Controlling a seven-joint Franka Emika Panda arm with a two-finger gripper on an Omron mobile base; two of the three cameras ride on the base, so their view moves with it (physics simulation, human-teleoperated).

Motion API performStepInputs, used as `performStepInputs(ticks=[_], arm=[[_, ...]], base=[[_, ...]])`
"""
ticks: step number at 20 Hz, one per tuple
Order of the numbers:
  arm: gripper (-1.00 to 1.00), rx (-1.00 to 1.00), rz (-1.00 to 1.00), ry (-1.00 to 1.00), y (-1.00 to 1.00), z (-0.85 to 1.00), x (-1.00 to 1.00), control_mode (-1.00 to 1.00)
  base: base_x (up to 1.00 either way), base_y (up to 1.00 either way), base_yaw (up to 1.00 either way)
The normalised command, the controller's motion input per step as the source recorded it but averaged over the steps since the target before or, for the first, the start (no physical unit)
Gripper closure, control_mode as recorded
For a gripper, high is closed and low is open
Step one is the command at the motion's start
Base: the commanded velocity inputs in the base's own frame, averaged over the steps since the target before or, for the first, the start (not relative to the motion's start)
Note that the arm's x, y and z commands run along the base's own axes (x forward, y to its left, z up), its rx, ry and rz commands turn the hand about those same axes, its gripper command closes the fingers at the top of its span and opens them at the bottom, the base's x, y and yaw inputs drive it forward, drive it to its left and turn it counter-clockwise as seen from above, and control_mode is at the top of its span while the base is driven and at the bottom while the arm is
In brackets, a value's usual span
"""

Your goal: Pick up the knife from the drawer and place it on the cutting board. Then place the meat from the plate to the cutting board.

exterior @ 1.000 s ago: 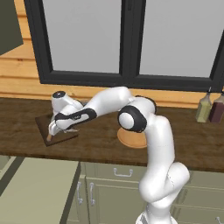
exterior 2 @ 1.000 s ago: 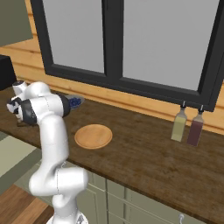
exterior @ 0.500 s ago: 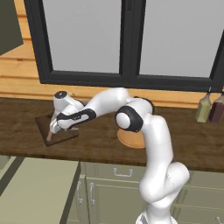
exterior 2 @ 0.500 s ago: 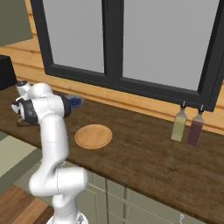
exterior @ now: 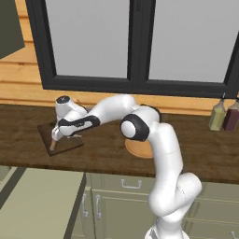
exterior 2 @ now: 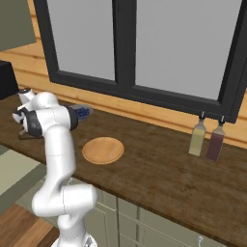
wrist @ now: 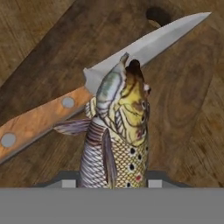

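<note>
Fish (wrist: 116, 135), the task's meat, clamped across its body in gripper (wrist: 111, 186) just above cutting board (wrist: 183, 105), knife (wrist: 87, 94) already lying on that board beneath it; last step under way, next likely lower and release beside the blade.

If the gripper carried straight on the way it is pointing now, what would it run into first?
The gripper is shut on the fish, whose head would probably meet the knife lying on the cutting board. How far above the blade it hangs is hard to judge.
</note>
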Motion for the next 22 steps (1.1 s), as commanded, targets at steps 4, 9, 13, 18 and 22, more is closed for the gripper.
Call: performStepInputs(ticks=[4,9,13,18,22], arm=[[-1.0,0.0,0.0,0.01,0.13,0.0,0.0,-1.0],[-1.0,0.0,0.0,0.01,0.02,0.04,0.0,-1.0],[-1.0,0.0,0.0,0.0,-0.17,0.2,-0.04,-1.0],[-1.0,0.04,0.0,0.0,-0.4,0.38,-0.36,-1.0],[-1.0,0.08,0.0,0.0,-0.6,0.43,-0.55,-1.0]], base=[[0.0,0.0,0.0],[0.0,0.0,0.0],[0.0,0.0,0.0],[0.0,0.0,0.0],[0.0,0.0,0.0]])
